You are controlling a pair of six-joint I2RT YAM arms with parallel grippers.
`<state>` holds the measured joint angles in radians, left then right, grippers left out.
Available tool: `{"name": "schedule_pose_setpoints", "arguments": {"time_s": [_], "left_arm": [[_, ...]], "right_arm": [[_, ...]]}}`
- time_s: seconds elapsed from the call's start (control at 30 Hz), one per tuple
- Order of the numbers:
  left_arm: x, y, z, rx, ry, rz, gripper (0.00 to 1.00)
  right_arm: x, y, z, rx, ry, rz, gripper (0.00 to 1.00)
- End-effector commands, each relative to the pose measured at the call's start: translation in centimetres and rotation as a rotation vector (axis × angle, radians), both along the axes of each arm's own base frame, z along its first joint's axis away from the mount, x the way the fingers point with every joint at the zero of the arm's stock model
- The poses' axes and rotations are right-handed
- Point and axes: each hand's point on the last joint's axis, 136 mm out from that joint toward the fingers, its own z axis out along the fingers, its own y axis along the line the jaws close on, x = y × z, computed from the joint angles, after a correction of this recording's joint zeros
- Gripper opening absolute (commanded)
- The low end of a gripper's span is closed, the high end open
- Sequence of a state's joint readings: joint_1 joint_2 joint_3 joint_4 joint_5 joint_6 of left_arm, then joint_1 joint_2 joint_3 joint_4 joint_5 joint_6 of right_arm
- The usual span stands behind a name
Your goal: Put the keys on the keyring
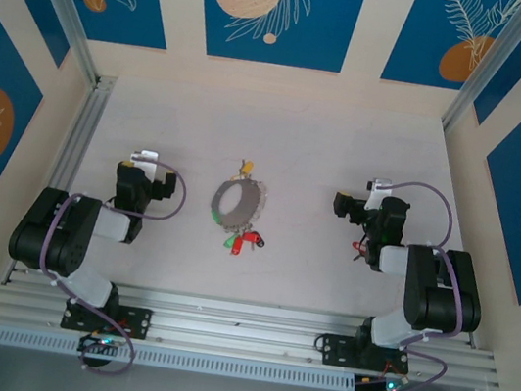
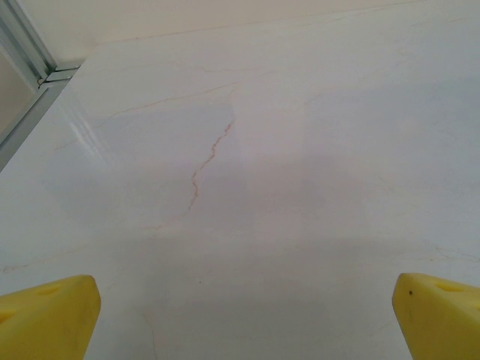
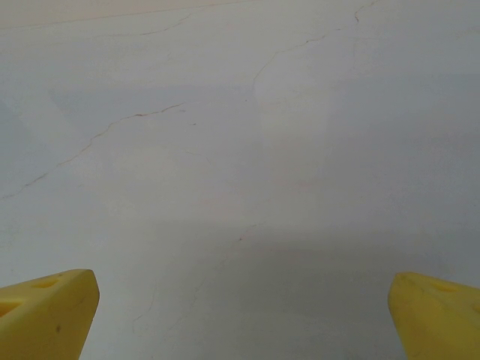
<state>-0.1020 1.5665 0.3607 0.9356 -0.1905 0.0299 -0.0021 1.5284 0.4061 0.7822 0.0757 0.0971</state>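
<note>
The keyring lies flat at about the middle of the table, a grey loop. The keys cluster on its rim: a yellow-headed key at the side facing the far edge, and a red-headed key and a green-headed key at the side facing the near edge. From up here I can't tell whether any is already threaded. A small red thing sits by the right arm, too small to name.

The left gripper hangs over bare table toward the left edge, its yellow fingers spread wide and empty. The right gripper does likewise toward the right edge. Both are well apart from the ring.

To my eye, nothing is started. I'd have one gripper steady the ring on a stretch free of keys. The other should take a key by its plastic head, since the thin metal looks slippery.
</note>
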Motion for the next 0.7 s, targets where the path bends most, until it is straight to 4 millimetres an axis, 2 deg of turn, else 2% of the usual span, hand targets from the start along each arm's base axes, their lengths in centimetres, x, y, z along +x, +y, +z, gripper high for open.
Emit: {"name": "schedule_pose_setpoints", "arguments": {"time_s": [0.0,0.47,0.57,0.67], "left_arm": [[0.3,0.0,0.8,0.001,-0.027,-0.008,1.00],[0.3,0.0,0.8,0.002,-0.029,-0.009,1.00],[0.4,-1.3,0.7,0.001,-0.018,-0.088,1.00],[0.4,-1.3,0.6,-0.013,-0.011,-0.099,1.00]], "right_arm": [[0.6,0.0,1.1,0.000,-0.039,-0.005,0.99],[0.6,0.0,1.1,-0.001,-0.039,-0.005,0.99],[0.5,0.0,1.1,0.000,-0.038,-0.006,0.99],[0.5,0.0,1.1,-0.001,-0.039,-0.005,0.99]]}}
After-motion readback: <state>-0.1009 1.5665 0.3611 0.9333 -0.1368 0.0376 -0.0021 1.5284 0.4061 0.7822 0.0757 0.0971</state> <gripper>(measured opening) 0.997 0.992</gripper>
